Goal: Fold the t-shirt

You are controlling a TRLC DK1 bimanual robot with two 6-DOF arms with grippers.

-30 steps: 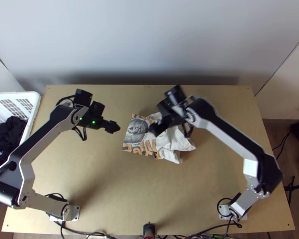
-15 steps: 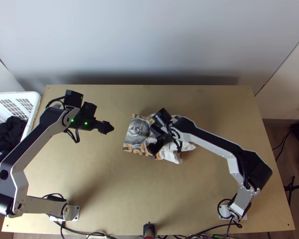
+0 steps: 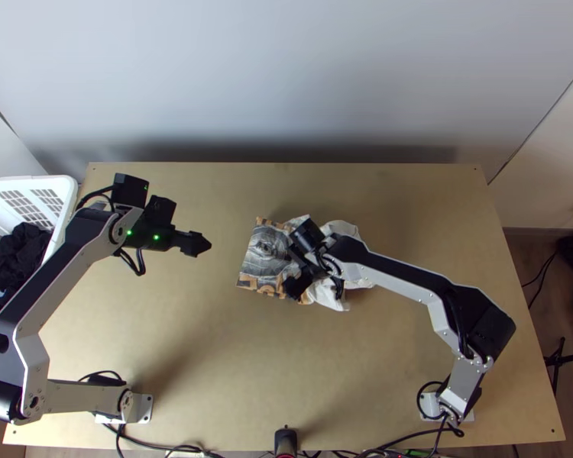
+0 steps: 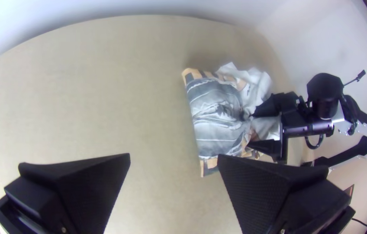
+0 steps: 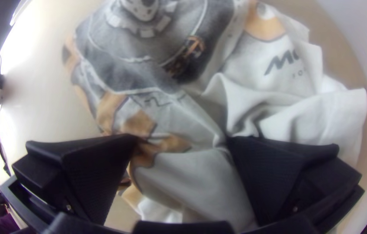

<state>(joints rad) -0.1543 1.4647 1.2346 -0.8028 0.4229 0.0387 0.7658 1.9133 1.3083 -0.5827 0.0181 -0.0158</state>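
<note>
In the top view, my left gripper (image 3: 198,244) is over bare table left of the t-shirt (image 3: 265,256). My right gripper (image 3: 294,267) is at the middle of the shirt. The shirt lies bunched on its white side, with its grey-and-orange printed part flatter toward the left. In the left wrist view, my left gripper (image 4: 174,158) is open with nothing between its fingers; the shirt (image 4: 218,117) lies beyond. In the right wrist view, my right gripper (image 5: 183,138) stands open, fingers wide apart on either side of wrinkled cloth (image 5: 192,173).
A white basket (image 3: 66,200) with dark cloth (image 3: 19,256) stands at the table's left edge. A black device (image 3: 285,440) sits at the near edge, with cables beside it. Bare wooden table (image 3: 233,366) lies in front of the shirt.
My left gripper has moved a little to the left, away from the shirt. The right arm has swung down and toward the near side, and its gripper now sits lower on the shirt's middle.
</note>
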